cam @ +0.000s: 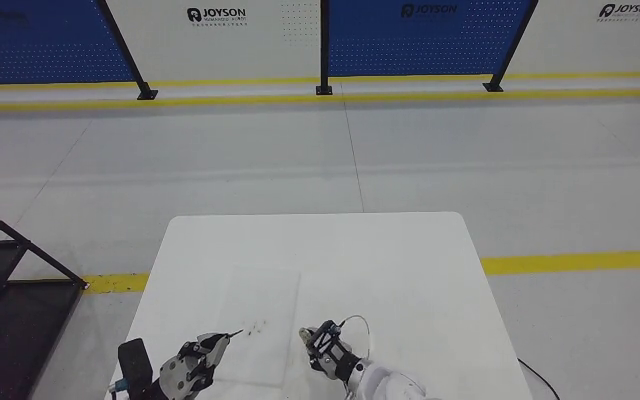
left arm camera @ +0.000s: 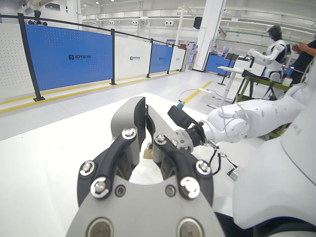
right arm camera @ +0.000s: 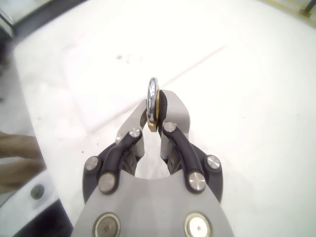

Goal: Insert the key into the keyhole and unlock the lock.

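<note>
Right claw [right arm camera: 154, 99] was clamped on the lock [right arm camera: 152, 104]. The brass body was pinched between the pads and the silver shackle stuck out past the fingertips, edge-on to the wrist cam. The lock was off the counter [cam: 400, 270], held above it near the front edge, just beside the right edge of a clear sheet [cam: 262, 300] lying flat on the counter.

Left claw [left arm camera: 145, 110] was pinched almost fully closed, pads [left arm camera: 139, 122] nearly touching. In the top view a thin dark sliver poked out of its tip, which looked like the key [cam: 231, 333]. It was too small to confirm, and the left wrist cam didn't show it between the pads. The sliver pointed across the sheet toward the right claw [cam: 307, 336].

The two claws sat near each other at the front of the counter, left claw [cam: 214, 343] over the sheet's near-left corner, and they weren't touching. There was a gap between key tip and lock. From the left wrist cam the lock [left arm camera: 147, 152] showed through the gap below the left fingers, farther off.

A few dark specks [cam: 255, 325] were on the sheet between the claws.
</note>
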Robot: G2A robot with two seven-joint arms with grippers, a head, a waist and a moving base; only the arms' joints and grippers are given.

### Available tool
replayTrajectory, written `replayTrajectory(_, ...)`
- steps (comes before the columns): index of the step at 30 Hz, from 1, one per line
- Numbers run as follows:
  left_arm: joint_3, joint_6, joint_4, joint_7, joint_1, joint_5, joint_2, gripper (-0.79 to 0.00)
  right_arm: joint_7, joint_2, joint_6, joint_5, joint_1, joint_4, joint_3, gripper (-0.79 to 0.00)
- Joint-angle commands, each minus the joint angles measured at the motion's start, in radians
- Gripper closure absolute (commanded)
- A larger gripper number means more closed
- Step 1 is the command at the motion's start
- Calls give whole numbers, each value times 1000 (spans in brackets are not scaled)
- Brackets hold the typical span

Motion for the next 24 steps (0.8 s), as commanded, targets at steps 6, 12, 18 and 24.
replayTrajectory(6,50,-59,13,10,-27,-112,-2,0,-42,30,-189,304,-66,-132,150,0)
replayTrajectory(12,88,-144,23,59,-46,-175,-3,0,-25,47,-420,558,-84,-173,209,0)
replayTrajectory(18,104,-131,31,38,-45,-188,-5,0,-8,54,-438,546,-87,-190,232,0)
replayTrajectory(24,104,-131,31,38,-45,-188,-5,0,-8,54,-438,546,-87,-190,232,0)
